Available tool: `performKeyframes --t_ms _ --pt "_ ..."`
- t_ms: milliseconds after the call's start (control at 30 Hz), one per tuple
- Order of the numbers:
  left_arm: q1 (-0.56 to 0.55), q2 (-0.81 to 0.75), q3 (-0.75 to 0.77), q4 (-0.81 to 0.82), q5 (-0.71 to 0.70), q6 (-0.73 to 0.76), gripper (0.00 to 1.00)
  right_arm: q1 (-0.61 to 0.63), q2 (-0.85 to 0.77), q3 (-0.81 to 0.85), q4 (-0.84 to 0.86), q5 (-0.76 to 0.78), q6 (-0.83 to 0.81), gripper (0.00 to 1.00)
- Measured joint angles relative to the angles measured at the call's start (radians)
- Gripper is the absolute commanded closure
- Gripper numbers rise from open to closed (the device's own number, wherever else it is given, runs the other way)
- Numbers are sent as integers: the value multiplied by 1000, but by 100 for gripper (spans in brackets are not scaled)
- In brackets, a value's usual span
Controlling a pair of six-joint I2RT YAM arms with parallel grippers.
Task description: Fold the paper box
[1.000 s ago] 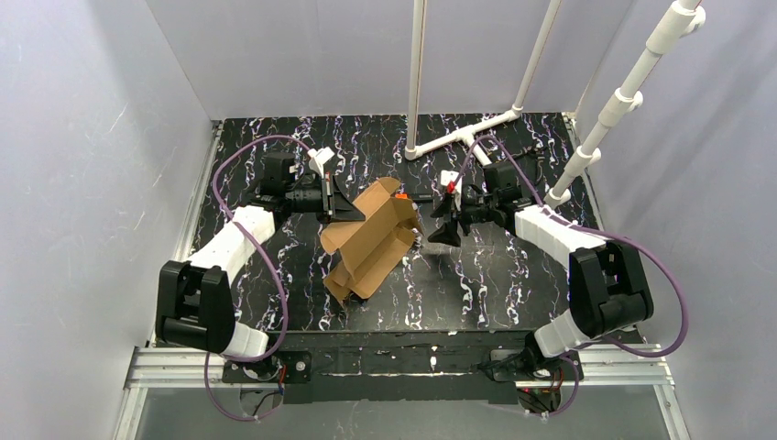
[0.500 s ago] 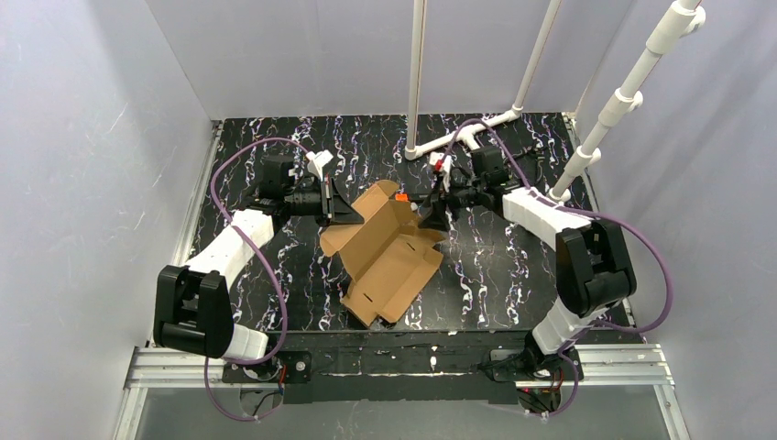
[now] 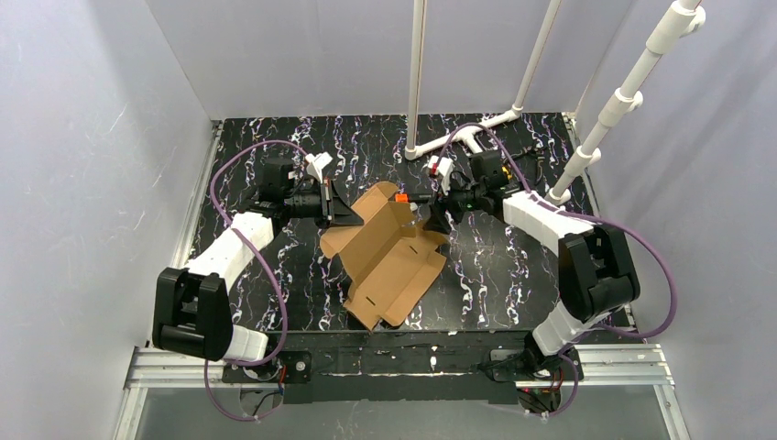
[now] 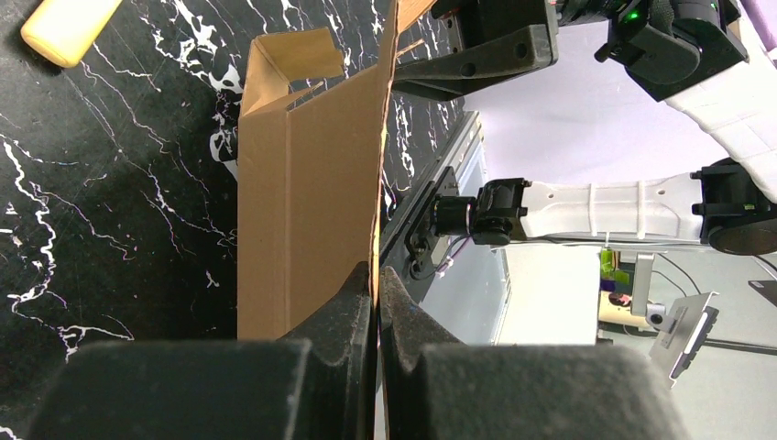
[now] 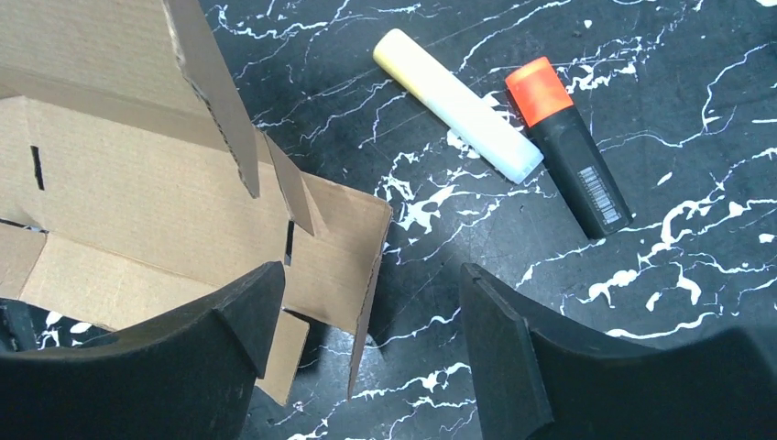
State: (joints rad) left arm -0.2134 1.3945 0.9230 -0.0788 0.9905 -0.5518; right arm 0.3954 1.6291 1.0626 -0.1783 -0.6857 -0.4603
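My left hand (image 4: 377,286) is clamped on a thin raised panel of the paper box (image 4: 307,192), with the cardboard edge pinched between its fingers. My right hand (image 5: 371,293) has its fingers well apart and holds nothing. It hovers over a corner flap of the box, which lies opened out on the bench (image 5: 696,238) between both hands. Just beyond the right hand lie a yellow marker (image 5: 455,103) and an orange-capped black marker (image 5: 570,151), side by side.

I saw white shells and black joints on my left arm (image 3: 234,241) and right arm (image 3: 541,220), purple cables (image 3: 216,188) trailing behind matte-black fingers (image 5: 229,344).
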Motion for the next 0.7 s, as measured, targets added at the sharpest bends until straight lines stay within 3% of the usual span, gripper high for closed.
performKeyframes --t_ms 100,200,367,433,700 --pt "0 -2 0 13 -1 -8 100 -1 -4 -12 0 15 -5 31" --pt "0 -5 0 19 -1 -9 100 0 26 -12 -4 20 -6 45" --pt "0 -5 7 -16 -8 10 100 2 69 -12 -8 42 2 87" --pt "0 -5 19 -37 -11 18 100 2 68 -11 2 44 12 98" --pt "0 -3 230 -166 -34 53 100 2 60 -4 185 32 147 99"
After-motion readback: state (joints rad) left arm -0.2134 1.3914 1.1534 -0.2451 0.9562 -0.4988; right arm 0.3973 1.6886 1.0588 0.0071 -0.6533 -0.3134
